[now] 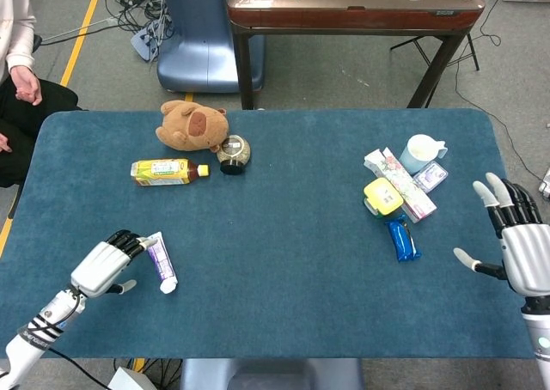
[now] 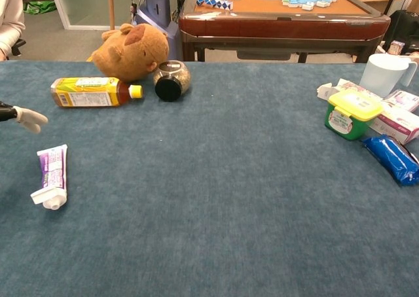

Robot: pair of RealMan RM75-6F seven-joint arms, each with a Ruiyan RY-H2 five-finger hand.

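My left hand (image 1: 110,264) hovers over the blue table (image 1: 275,192) at the near left, fingers apart and empty. Its fingertips reach the top end of a white and purple tube (image 1: 160,262) lying beside it. In the chest view only one fingertip (image 2: 29,118) of this hand shows at the left edge, above the tube (image 2: 50,176). My right hand (image 1: 517,246) is raised at the table's near right edge, fingers spread, holding nothing. The blue packet (image 1: 401,240) lies nearest to it, to its left.
A plush bear (image 1: 194,125), a round jar (image 1: 233,153) and a yellow-labelled bottle (image 1: 168,171) lie at the back left. A white cup (image 1: 420,153), a flat box (image 1: 400,184) and a green tub with yellow lid (image 1: 382,198) sit at the right. A person sits at far left.
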